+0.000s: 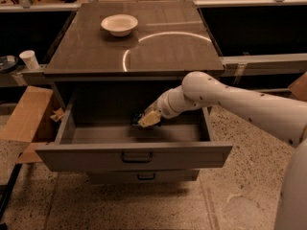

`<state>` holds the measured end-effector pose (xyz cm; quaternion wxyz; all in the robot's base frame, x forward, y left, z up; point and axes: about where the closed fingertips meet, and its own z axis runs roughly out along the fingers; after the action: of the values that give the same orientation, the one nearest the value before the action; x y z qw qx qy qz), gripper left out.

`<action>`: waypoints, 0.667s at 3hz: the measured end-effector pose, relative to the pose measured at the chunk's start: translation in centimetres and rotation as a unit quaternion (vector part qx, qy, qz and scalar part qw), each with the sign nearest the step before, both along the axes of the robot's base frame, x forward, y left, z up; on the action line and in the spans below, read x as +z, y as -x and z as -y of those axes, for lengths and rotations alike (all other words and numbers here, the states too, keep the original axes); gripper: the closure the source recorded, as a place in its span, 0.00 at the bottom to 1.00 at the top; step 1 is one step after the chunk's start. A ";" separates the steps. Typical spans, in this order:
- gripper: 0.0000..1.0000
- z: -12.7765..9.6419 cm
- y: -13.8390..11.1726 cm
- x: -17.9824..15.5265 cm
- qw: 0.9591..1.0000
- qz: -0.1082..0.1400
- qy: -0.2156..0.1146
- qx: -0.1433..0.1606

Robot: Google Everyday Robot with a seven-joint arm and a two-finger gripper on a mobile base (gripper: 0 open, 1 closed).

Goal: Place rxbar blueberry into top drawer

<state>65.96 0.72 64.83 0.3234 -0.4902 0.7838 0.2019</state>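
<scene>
The top drawer (pixel 132 153) is pulled open below the grey counter, its dark pull handle on the front. My gripper (pixel 143 120) reaches down into the drawer from the right, at its middle near the back. It is letting go of the rxbar blueberry (pixel 136 118), a small dark navy bar that sticks out to the left of the tan fingers (pixel 149 119). The bar lies on the drawer floor. Most of the bar is hidden by the fingers.
A white bowl (pixel 119 24) stands on the counter top (pixel 163 51) at the back left. The lower drawer (pixel 144 177) is shut beneath the open one. A cardboard box (pixel 26 121) and a paper cup (pixel 30 60) are to the left.
</scene>
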 end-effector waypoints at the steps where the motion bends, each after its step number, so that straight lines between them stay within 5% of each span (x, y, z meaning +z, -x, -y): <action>1: 0.34 0.0 -0.3 0.0 1.000 -0.002 -0.001 -0.005; 2: 0.11 -0.1 -0.3 0.3 1.000 -0.001 -0.003 -0.006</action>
<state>66.26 0.86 65.10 0.3253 -0.4843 0.7866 0.2022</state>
